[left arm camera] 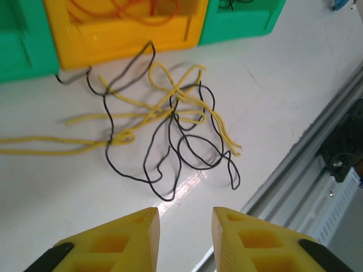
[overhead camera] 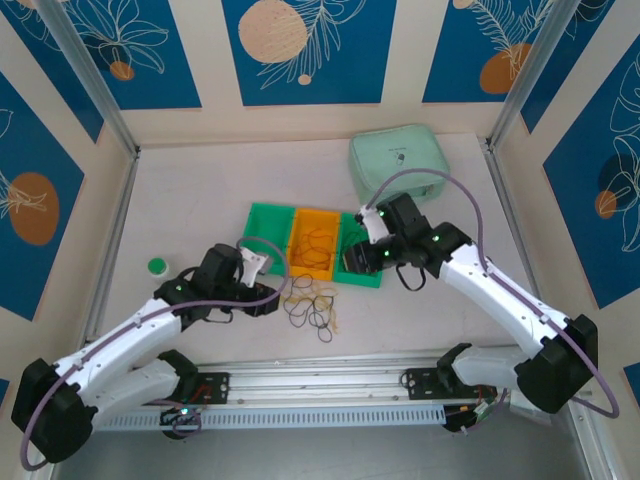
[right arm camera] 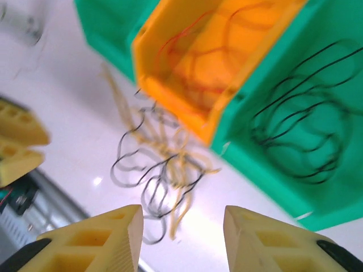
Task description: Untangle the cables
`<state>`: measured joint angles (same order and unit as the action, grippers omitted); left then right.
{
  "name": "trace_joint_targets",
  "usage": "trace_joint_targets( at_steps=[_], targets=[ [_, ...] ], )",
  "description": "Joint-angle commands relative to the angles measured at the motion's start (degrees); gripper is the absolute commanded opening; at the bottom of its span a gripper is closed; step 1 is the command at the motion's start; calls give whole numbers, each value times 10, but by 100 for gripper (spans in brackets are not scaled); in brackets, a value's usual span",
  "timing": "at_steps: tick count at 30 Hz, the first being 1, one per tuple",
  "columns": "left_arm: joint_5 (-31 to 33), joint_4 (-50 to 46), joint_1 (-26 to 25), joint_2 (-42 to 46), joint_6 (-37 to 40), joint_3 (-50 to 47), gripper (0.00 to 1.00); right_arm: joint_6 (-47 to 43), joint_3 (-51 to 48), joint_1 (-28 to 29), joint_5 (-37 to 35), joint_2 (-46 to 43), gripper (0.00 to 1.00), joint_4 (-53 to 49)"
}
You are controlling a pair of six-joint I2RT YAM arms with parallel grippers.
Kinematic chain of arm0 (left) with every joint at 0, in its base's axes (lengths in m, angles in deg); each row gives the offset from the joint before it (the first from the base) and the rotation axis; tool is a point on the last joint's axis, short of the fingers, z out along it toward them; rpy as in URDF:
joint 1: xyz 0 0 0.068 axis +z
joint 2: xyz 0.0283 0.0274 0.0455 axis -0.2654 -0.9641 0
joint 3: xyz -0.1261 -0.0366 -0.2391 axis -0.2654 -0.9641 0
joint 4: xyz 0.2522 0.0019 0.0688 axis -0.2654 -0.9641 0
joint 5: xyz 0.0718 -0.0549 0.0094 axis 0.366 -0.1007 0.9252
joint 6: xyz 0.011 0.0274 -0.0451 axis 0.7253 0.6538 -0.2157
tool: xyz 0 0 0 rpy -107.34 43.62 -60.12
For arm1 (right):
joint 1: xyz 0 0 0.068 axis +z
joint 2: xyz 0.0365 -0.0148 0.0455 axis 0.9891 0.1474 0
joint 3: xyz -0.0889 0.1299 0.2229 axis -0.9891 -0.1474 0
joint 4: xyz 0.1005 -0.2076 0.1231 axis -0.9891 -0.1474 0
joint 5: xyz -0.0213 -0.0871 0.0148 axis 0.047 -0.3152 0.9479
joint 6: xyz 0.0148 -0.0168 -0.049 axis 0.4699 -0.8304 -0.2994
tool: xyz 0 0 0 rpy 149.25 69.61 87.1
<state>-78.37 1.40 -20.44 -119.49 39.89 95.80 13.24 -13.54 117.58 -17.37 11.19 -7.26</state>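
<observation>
A tangle of black and pale yellow cables (overhead camera: 315,300) lies on the white table, just in front of the bins. The left wrist view has the cables (left arm camera: 170,122) spread ahead of my left gripper (left arm camera: 186,218), which is open and holds nothing. In the top view the left gripper (overhead camera: 268,298) sits just left of the tangle. My right gripper (right arm camera: 182,218) is open and empty above the cables (right arm camera: 161,170); from above, the right gripper (overhead camera: 352,262) hovers over the right green bin. Orange cables (right arm camera: 210,56) lie in the orange bin (overhead camera: 318,243), black cables (right arm camera: 300,136) in the right green bin (overhead camera: 368,275).
A second green bin (overhead camera: 268,228) stands left of the orange one. A mint-green pouch (overhead camera: 400,160) lies at the back right, and a small white bottle with a green cap (overhead camera: 157,266) at the left. An aluminium rail (overhead camera: 320,385) runs along the near edge, close to the tangle.
</observation>
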Motion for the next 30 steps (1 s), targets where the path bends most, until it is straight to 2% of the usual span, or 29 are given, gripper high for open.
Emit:
trace_joint_targets(
  at_steps=[1,4,8,12,30],
  targets=[
    [-64,56,5,-13,-56,-33,31,46,-39,45,44,3,42,-15],
    [-86,96,-5,-32,-96,-56,30,77,-60,83,39,12,42,-4],
    [-76,131,-28,-59,-134,-70,30,92,-75,100,30,19,42,9],
    [-66,156,-37,-80,-153,-76,37,93,-77,101,24,13,42,17],
    [-46,199,-53,-203,-167,-71,32,78,-105,60,9,-73,42,15]
  ],
)
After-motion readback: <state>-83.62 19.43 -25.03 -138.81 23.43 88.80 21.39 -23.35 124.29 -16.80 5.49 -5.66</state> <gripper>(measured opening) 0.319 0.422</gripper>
